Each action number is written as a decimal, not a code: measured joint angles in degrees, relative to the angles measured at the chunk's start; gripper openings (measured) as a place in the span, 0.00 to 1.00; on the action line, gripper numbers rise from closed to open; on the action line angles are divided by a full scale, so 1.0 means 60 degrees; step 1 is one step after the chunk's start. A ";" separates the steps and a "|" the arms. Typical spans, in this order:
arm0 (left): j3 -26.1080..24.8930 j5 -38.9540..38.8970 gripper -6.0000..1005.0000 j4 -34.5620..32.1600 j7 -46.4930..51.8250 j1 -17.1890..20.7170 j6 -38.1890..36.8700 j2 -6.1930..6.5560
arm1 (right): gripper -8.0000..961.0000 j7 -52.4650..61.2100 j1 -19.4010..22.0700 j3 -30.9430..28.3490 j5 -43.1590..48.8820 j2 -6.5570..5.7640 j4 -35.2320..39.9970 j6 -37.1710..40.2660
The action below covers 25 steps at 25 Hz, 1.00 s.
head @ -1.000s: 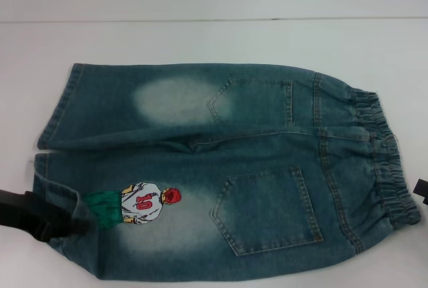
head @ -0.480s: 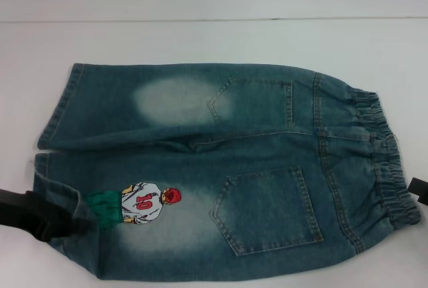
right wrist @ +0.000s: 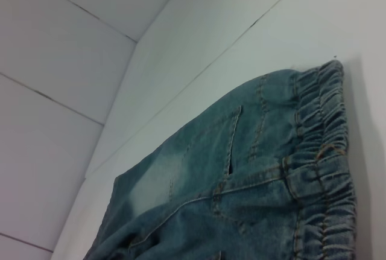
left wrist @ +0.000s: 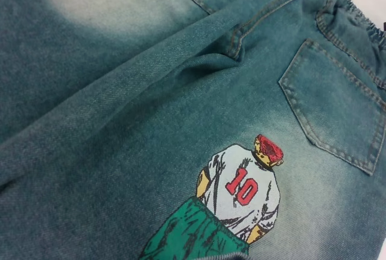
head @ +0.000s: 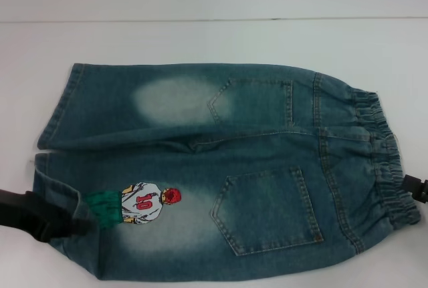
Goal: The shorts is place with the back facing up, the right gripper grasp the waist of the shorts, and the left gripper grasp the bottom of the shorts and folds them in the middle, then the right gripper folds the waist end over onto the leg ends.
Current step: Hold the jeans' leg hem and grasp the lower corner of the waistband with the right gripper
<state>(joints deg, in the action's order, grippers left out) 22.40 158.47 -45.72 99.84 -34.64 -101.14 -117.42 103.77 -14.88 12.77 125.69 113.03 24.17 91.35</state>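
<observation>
Shorts [head: 227, 168] of faded blue-green denim lie flat on the white table [head: 200, 41] in the head view, back side up, with the elastic waistband [head: 384, 161] at the robot's right and the two leg hems at its left. Two stitched back pockets show, one on each half, and pale washed patches sit on both legs. On the nearer leg there is a printed figure [head: 144, 202] seen from behind: white jersey with a red number 10, red cap, green trousers. The left gripper [head: 40, 216], a dark shape, rests at the hem of that nearer leg, just beside the figure's green trousers; whether its fingers are spread or pressed together cannot be told. The right gripper [head: 418, 188] shows only as a small dark tip touching the nearer end of the waistband, and its fingers' state cannot be told either.

From the left wrist, the denim fills the frame: the printed figure [left wrist: 241, 196] lies close, a back pocket [left wrist: 338, 109] lies beyond it, and a soft ridge of cloth runs between the two legs.

From the right wrist, the gathered waistband [right wrist: 319, 163] lies nearest, its tan stitching plain, with a pocket slit and a pale patch farther along the shorts, on the white table [right wrist: 253, 43].
</observation>
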 joint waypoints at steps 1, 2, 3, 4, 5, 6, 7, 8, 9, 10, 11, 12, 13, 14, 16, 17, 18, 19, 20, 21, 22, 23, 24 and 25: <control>-0.0005 0.0000 0.06 -0.0005 0.0000 0.0001 -0.0008 0.0000 | 0.95 -0.0002 -0.0003 0.0001 -0.0001 0.0004 0.0000 0.0000; -0.0009 0.0000 0.06 -0.0014 -0.0001 0.0002 -0.0011 0.0000 | 0.95 -0.0002 -0.0005 0.0002 0.0000 0.0008 0.0000 0.0006; -0.0012 0.0000 0.06 -0.0020 0.0000 0.0002 -0.0014 0.0000 | 0.95 -0.0004 -0.0005 0.0001 0.0000 0.0011 -0.0001 0.0012; -0.0012 0.0000 0.06 -0.0020 0.0000 0.0002 -0.0014 0.0000 | 0.95 -0.0007 -0.0007 0.0001 -0.0001 0.0011 0.0000 0.0016; -0.0010 0.0001 0.06 -0.0021 0.0000 0.0002 -0.0015 0.0000 | 0.95 -0.0011 -0.0012 0.0001 -0.0001 0.0012 -0.0001 0.0022; -0.0003 0.0000 0.06 -0.0022 0.0000 0.0003 -0.0015 0.0000 | 0.95 -0.0016 -0.0015 0.0001 -0.0001 0.0016 0.0000 0.0030; 0.0003 0.0000 0.06 -0.0023 -0.0001 0.0003 -0.0016 0.0000 | 0.95 -0.0023 -0.0019 0.0001 -0.0001 0.0020 0.0000 0.0041; 0.0006 0.0000 0.06 -0.0024 0.0000 0.0002 -0.0017 0.0000 | 0.95 -0.0027 -0.0024 0.0001 -0.0001 0.0024 -0.0001 0.0054; 0.0007 0.0000 0.06 -0.0025 0.0000 0.0003 -0.0017 0.0000 | 0.95 -0.0031 -0.0028 0.0000 -0.0001 0.0028 0.0000 0.0062; 0.0008 0.0000 0.06 -0.0025 0.0000 0.0002 -0.0016 0.0000 | 0.95 -0.0033 -0.0032 -0.0001 -0.0001 0.0031 0.0000 0.0068; 0.0010 0.0000 0.06 -0.0026 0.0000 0.0003 -0.0011 0.0000 | 0.95 -0.0034 -0.0036 -0.0001 -0.0001 0.0036 -0.0001 0.0073; 0.0012 0.0000 0.06 -0.0026 0.0000 0.0003 -0.0006 0.0000 | 0.95 -0.0033 -0.0036 0.0002 -0.0001 0.0038 0.0000 0.0074; 0.0012 0.0000 0.06 -0.0026 0.0000 0.0002 -0.0003 0.0000 | 0.95 -0.0028 -0.0037 0.0016 -0.0001 0.0039 -0.0001 0.0076; 0.0012 0.0000 0.06 -0.0026 0.0000 0.0003 0.0002 0.0000 | 0.95 -0.0022 -0.0037 0.0033 -0.0002 0.0040 -0.0001 0.0077; 0.0008 0.0000 0.06 -0.0027 0.0000 0.0002 0.0007 0.0000 | 0.95 -0.0010 -0.0016 0.0049 -0.0002 0.0042 -0.0001 0.0078; 0.0002 0.0000 0.06 -0.0026 0.0001 0.0003 0.0016 0.0000 | 0.95 -0.0008 0.0002 0.0050 -0.0002 0.0043 -0.0001 0.0077; 0.0001 0.0000 0.06 -0.0026 0.0000 0.0003 0.0017 0.0000 | 0.95 -0.0007 0.0025 0.0048 -0.0001 0.0043 -0.0001 0.0074; -0.0004 0.0000 0.06 -0.0026 0.0000 0.0002 0.0017 0.0000 | 0.95 -0.0007 0.0041 0.0045 -0.0002 0.0043 -0.0001 0.0071; -0.0012 0.0000 0.06 -0.0026 0.0000 0.0003 0.0016 0.0000 | 0.95 -0.0005 0.0063 0.0038 -0.0002 0.0043 -0.0001 0.0064; -0.0017 0.0000 0.06 -0.0026 0.0000 0.0003 0.0017 0.0000 | 0.95 -0.0005 0.0086 0.0031 -0.0001 0.0044 -0.0001 0.0064; -0.0020 0.0000 0.06 -0.0026 -0.0001 0.0003 0.0019 0.0000 | 0.95 -0.0004 0.0110 0.0019 -0.0001 0.0044 -0.0001 0.0066; -0.0022 0.0000 0.06 -0.0027 -0.0001 0.0003 0.0020 0.0000 | 0.95 -0.0003 0.0132 0.0008 -0.0001 0.0043 -0.0001 0.0072; -0.0023 0.0000 0.06 -0.0026 -0.0003 0.0003 0.0023 0.0000 | 0.95 -0.0002 0.0159 -0.0001 -0.0005 0.0044 -0.0001 0.0081; -0.0024 0.0000 0.06 -0.0024 -0.0007 0.0002 0.0027 0.0004 | 0.95 -0.0002 0.0183 -0.0008 -0.0011 0.0043 -0.0001 0.0084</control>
<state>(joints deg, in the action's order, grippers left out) 22.26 158.47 -45.87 99.80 -34.63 -100.98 -117.39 103.76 -13.78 12.72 125.63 113.29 24.17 91.86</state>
